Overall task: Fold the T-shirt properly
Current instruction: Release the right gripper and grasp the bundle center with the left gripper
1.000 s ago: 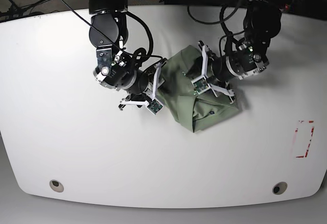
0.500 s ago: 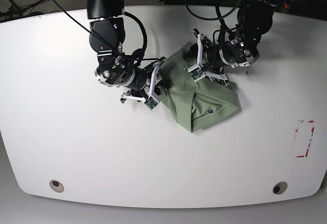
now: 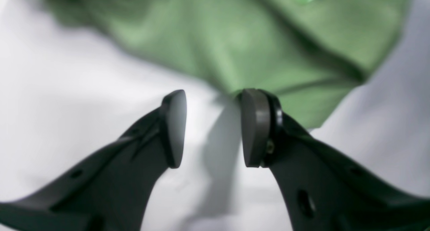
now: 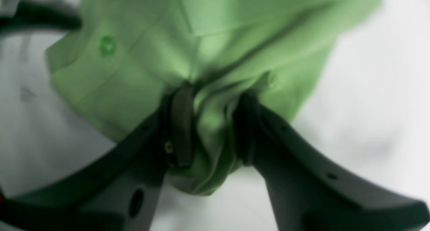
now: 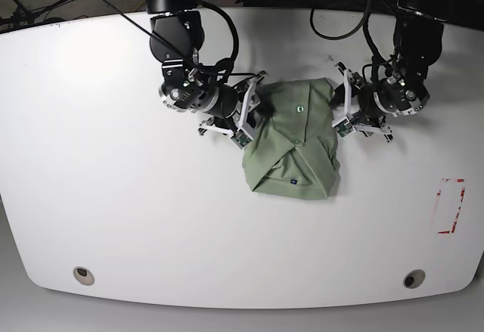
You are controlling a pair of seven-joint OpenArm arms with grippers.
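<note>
Your left gripper (image 3: 213, 128) hangs with jaws parted, empty; your right gripper (image 4: 211, 130) pinches the T-shirt (image 4: 218, 56).

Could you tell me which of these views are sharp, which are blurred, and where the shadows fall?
Base view: sharp, evenly lit, soft shadows round the T-shirt on the table. Left wrist view: fingers fairly crisp, shirt behind blurred, a grey shadow between the fingers. Right wrist view: soft throughout, with the shirt's folds dark.
</note>
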